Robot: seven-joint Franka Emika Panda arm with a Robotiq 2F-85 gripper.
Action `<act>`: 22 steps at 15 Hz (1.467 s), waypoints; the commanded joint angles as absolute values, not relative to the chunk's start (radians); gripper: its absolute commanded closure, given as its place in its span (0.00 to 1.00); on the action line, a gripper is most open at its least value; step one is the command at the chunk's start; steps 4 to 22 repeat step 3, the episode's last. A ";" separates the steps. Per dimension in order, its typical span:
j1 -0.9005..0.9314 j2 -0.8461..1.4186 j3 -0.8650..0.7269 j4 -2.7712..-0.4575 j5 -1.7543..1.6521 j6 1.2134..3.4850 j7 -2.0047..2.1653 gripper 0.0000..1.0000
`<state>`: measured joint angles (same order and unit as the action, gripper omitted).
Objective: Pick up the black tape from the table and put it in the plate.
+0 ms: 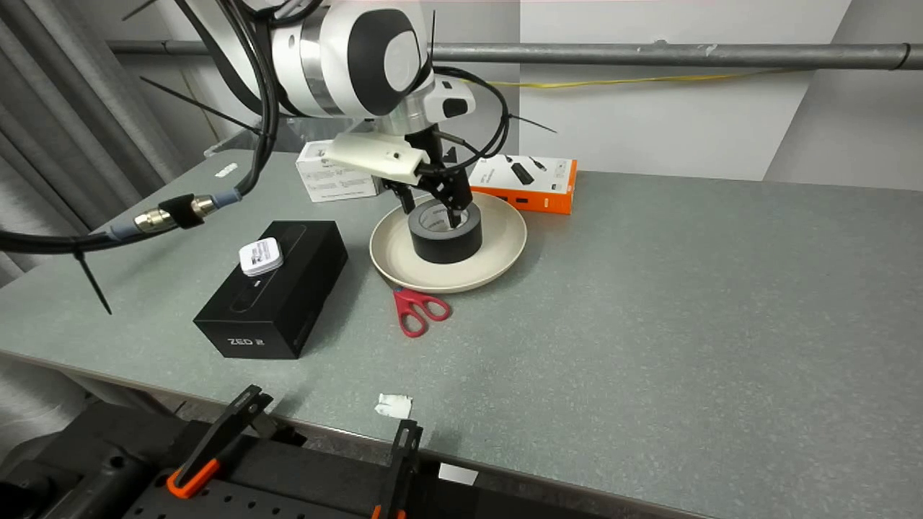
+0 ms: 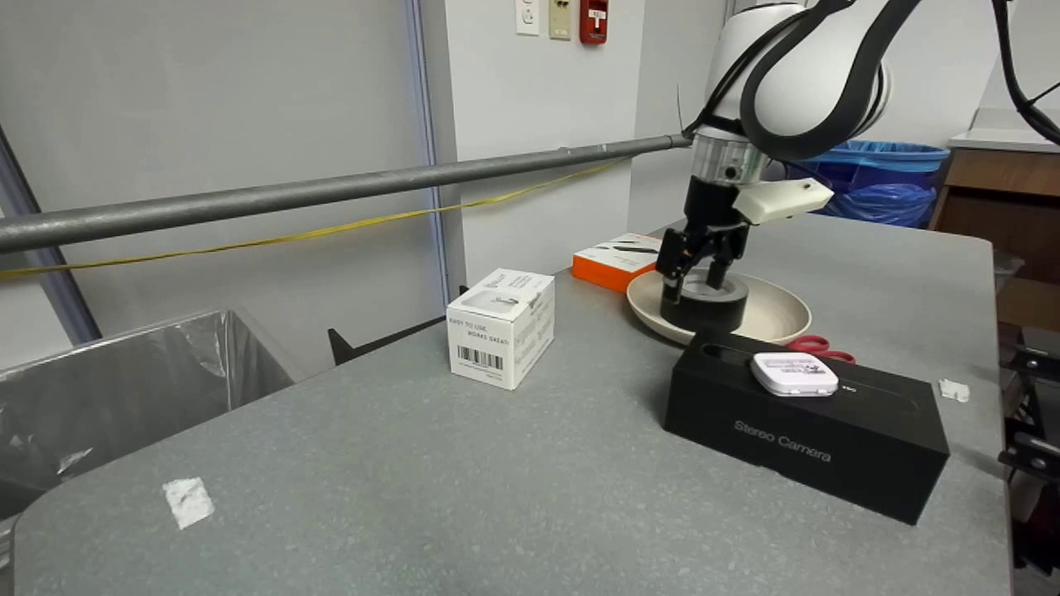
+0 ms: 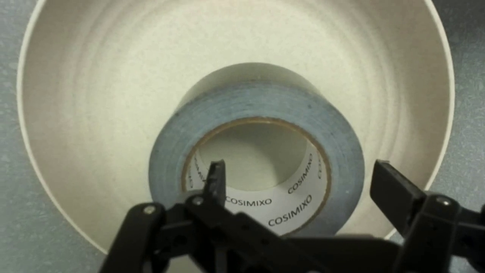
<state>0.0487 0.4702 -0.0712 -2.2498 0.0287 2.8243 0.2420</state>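
The black tape [image 1: 448, 249] lies flat inside the round cream plate [image 1: 499, 258], on the grey table [image 1: 663, 331]. The tape also shows in an exterior view [image 2: 704, 316] and in the wrist view [image 3: 261, 99], where its hollow centre and printed core face me. The plate [image 3: 91, 98] surrounds it. My gripper [image 1: 432, 215] is just over the tape with its fingers spread. In the wrist view the gripper [image 3: 299, 163] has one finger over or in the hollow and the other outside the ring on the right, with a visible gap to the tape. Part of the tape's near side is hidden by the gripper.
Red scissors [image 1: 420, 311] lie against the plate's edge. A black box [image 1: 277, 295] with a small white case [image 1: 260, 256] on top stands beside the plate. A white box [image 2: 501, 327] and an orange-and-white box [image 1: 530, 184] stand behind. A pipe [image 1: 663, 55] runs along the wall.
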 commanded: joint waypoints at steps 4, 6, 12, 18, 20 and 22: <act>0.054 0.469 -0.076 -2.250 0.035 2.822 0.237 0.00; 0.054 0.469 -0.076 -2.250 0.035 2.822 0.237 0.00; 0.054 0.469 -0.076 -2.250 0.035 2.822 0.237 0.00; 0.054 0.469 -0.076 -2.250 0.035 2.822 0.237 0.00; 0.054 0.469 -0.076 -2.250 0.035 2.822 0.237 0.00; 0.054 0.469 -0.076 -2.250 0.035 2.822 0.237 0.00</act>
